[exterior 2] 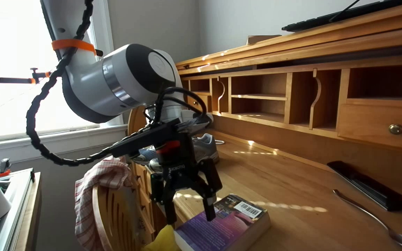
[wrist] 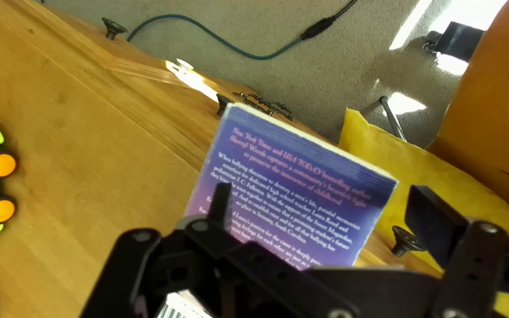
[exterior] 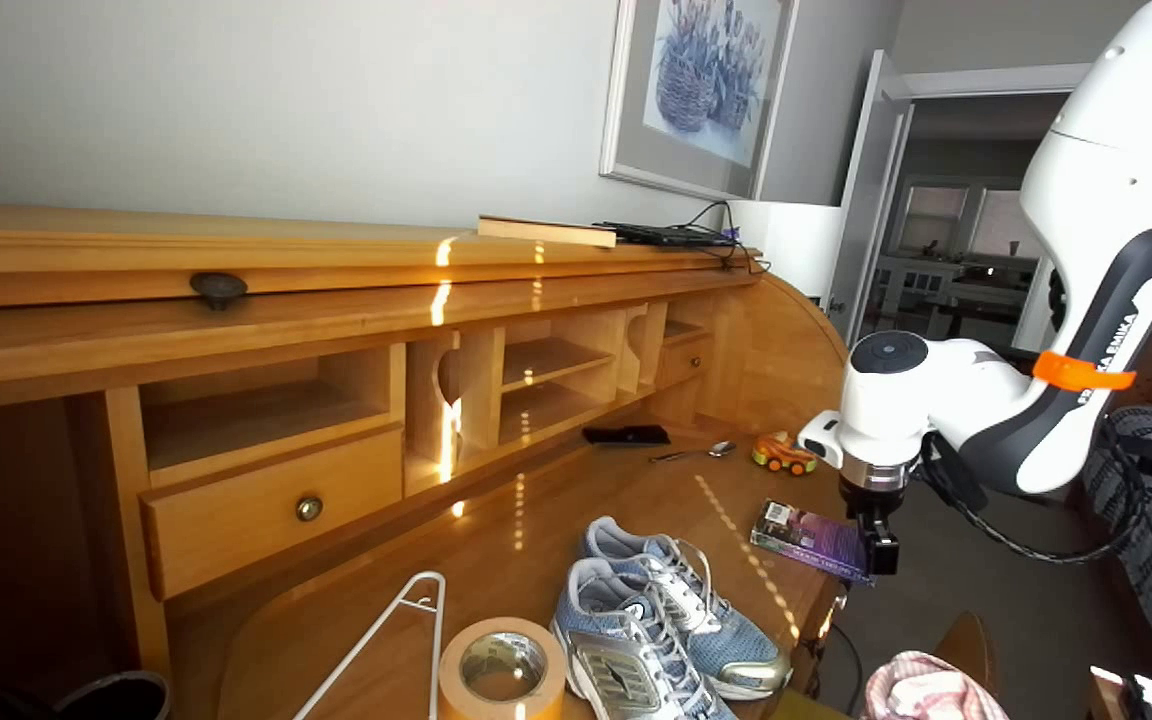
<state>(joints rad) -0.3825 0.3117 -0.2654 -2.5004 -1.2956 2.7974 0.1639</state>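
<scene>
Wrist view: pincer (wrist: 320, 198) hangs wide, empty by the book (wrist: 294, 185). Aiming step, I guess; next calls for lowering.

I count one book (exterior 2: 223, 225), two shoes (exterior: 626, 645), one toy car (exterior: 784, 455), one spoon (exterior: 722, 449), one roll of tape (exterior: 503, 707), one hanger (exterior: 436, 640), one black oblong object (exterior 2: 365, 184), one keyboard (exterior 2: 361, 12), one framed picture (exterior: 704, 95) and my one gripper (exterior 2: 190, 218).

Purple across the book (wrist: 287, 192), black on the gripper (exterior 2: 191, 219), and there's orange meeting lime on the toy car (exterior: 784, 455), red lines crossing the whitish cloth (exterior 2: 105, 176)!
</scene>
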